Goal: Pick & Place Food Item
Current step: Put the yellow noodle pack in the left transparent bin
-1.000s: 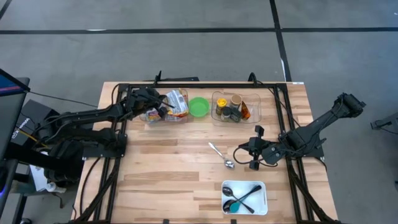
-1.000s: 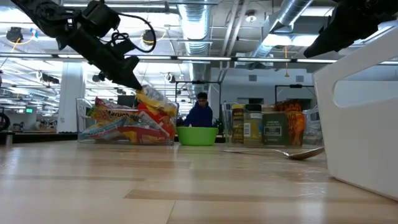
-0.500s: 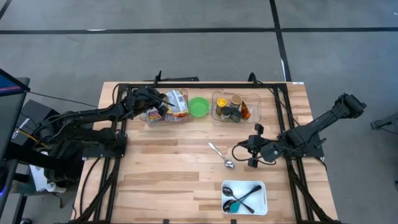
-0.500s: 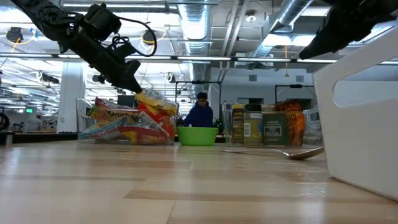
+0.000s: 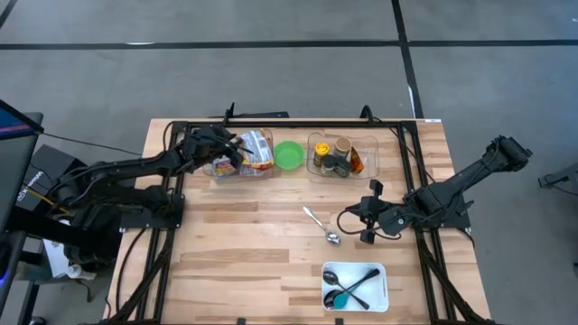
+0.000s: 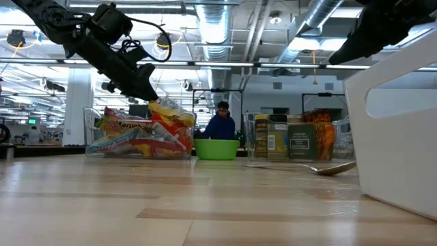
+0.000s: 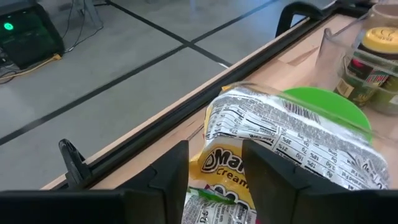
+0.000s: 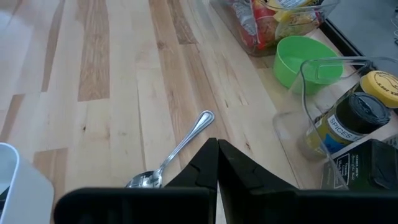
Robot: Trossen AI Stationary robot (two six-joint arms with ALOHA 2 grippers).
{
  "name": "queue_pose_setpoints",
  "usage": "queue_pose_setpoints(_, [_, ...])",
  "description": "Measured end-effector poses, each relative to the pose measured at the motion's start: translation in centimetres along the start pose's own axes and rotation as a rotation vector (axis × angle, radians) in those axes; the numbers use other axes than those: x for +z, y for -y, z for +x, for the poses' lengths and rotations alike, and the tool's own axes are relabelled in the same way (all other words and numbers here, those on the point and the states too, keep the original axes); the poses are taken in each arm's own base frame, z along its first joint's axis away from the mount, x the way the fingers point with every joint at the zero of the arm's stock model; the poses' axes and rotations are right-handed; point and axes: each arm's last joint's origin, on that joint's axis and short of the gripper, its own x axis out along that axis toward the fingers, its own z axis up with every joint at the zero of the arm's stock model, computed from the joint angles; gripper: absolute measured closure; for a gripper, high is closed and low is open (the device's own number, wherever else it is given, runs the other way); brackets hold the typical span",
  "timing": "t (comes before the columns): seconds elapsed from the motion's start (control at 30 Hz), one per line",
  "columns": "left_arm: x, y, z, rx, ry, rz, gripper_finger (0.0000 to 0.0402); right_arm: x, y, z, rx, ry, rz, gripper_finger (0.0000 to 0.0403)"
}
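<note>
A clear bin (image 5: 242,155) at the table's far left holds several snack packets; a yellow and silver packet (image 7: 267,130) stands highest in it, and it also shows in the low view (image 6: 169,111). My left gripper (image 7: 214,177) is open just above the bin (image 6: 145,92), one finger on each side of the yellow packet's upper end. I cannot tell whether the fingers touch it. My right gripper (image 5: 366,219) is shut and empty, hovering right of a metal spoon (image 5: 321,226) that lies flat on the table. A green bowl (image 5: 289,155) stands right of the bin.
A clear container of spice jars (image 5: 341,156) stands right of the green bowl. A white tray (image 5: 355,286) with black utensils sits near the front edge. A black frame (image 5: 289,124) runs along the far edge. Bare wood lies at the front left.
My left gripper has stayed at about the same height over the packets, its fingers now apart. My right arm has shifted slightly toward the table's left. The packets, the bowl and the spoon have stayed where they were.
</note>
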Motion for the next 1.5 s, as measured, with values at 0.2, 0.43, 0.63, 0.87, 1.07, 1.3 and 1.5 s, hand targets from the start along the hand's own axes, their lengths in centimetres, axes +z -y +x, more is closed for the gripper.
queue_pose_setpoints(0.2, [0.6,-0.2,-0.9,-0.004,0.042,-0.061,0.0262,0.0,0.0,0.0,0.001,-0.003,0.021,0.0402])
queue_pose_setpoints(0.43, [1.0,-0.7,-2.5,-0.009,0.063,-0.084,0.0265,-0.2,-0.3,-0.3,0.018,-0.001,0.011,0.0402])
queue_pose_setpoints(0.63, [2.1,-0.1,-3.5,-0.139,0.158,-0.193,0.028,-0.2,-0.3,-0.2,0.016,-0.001,0.012,0.0402])
queue_pose_setpoints(0.87, [1.4,1.8,-2.1,-0.291,0.1,-0.155,0.034,-0.2,-0.3,-0.2,0.016,-0.001,0.004,0.0402])
queue_pose_setpoints(1.07, [0.1,2.9,0.1,-0.293,0.022,-0.127,0.0394,-0.2,-0.3,-0.2,0.013,-0.002,-0.002,0.0402])
queue_pose_setpoints(1.3, [-0.8,2.9,1.2,-0.158,-0.02,-0.08,0.0399,-0.2,-0.3,-0.2,0.013,-0.003,-0.001,0.0402])
queue_pose_setpoints(1.5, [-1.3,2.8,1.6,-0.094,-0.052,-0.062,0.04,-0.2,-0.3,-0.2,0.013,-0.003,0.001,0.0402])
